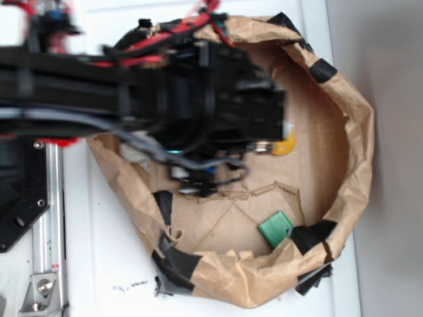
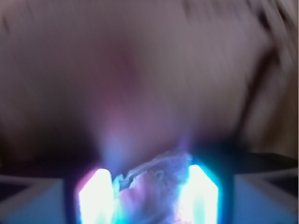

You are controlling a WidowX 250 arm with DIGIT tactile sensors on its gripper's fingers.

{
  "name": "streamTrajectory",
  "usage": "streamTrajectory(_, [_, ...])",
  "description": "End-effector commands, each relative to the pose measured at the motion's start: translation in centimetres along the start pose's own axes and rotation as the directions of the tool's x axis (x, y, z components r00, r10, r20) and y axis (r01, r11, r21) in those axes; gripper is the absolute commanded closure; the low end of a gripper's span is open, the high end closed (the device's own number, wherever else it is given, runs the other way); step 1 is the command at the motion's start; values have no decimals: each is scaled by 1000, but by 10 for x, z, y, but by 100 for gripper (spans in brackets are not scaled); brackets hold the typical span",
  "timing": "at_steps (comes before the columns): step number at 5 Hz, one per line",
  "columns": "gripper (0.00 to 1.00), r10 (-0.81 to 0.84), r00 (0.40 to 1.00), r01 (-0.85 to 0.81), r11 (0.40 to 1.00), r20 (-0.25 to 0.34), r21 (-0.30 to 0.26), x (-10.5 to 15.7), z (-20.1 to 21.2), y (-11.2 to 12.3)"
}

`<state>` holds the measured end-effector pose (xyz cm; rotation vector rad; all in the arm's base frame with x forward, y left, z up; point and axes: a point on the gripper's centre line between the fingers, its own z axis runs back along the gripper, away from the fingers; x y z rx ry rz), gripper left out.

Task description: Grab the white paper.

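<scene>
The brown kraft paper nest [image 1: 344, 132] with black tape was the largest thing, filling the exterior view from about two o'clock round to seven o'clock, and its cardboard floor [image 1: 218, 224] lay bare in the lower middle. Across the top, from nine o'clock toward the centre, reached the black robot arm [image 1: 99, 92] with its red and grey cables, and it hid the upper left of the inside of the nest. In the wrist view the gripper [image 2: 148, 196] sat at six o'clock, its two fingers [image 2: 96, 198] glowing bright, and the white paper [image 2: 152, 179] stood wrinkled between them; the jaws seemed clenched on it, though the blur made the contact itself uncertain. In my judgement the step in hand was to secure the hold, so it would be good to keep the squeeze steady and rise straight up, clear of the nest wall. The wad looked irregular; its long axis seemed to run from about seven to one o'clock in the wrist view, but I could not tell surely. Smaller things were a green block [image 1: 275, 228] at five o'clock and a yellow duck [image 1: 285, 144] just beside the arm's tip at three o'clock.
</scene>
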<state>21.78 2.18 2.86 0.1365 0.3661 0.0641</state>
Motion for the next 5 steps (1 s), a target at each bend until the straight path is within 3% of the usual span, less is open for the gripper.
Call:
streamTrajectory(1, [100,78,973,-58,994,216,-96,-26,105,26])
streamTrajectory(2, [100,94,948,-62,992,305,-111,-44,136,23])
streamTrajectory(3, [100,151,885,-75,980,440,-186,-43,146,16])
streamTrajectory(4, [100,191,851,-98,973,490,-209,-28,139,12])
streamTrajectory(5, [100,206,859,-107,968,469,-229,-11,132,8])
